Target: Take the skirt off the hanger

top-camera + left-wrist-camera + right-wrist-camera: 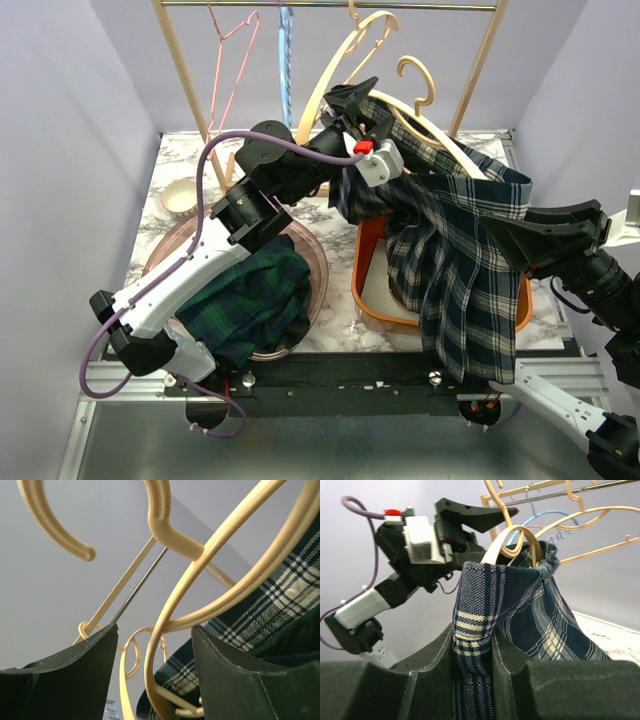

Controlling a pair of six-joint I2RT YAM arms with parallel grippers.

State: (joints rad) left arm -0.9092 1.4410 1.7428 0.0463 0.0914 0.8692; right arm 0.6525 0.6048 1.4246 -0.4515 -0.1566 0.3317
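Left arm stretched up and forward, left end effector (155, 640) raised, fingers (75, 680) spread apart, right arm reaching in high from the side, right end effector (472, 637) clamped on a skirt (550, 625) fold between its fingers

Robot lab test cell, not home or shop. Plain lilac partition walls (60, 200) box in small marble-pattern bench (175, 155). Left arm (190, 275) and right arm (585, 265) bolted to metal base frame (330, 445) at near edge. Purple cable (203, 215) runs exposed. Bare wooden garment rack (178, 70) with pink wire hanger (232, 60) stands as prop.
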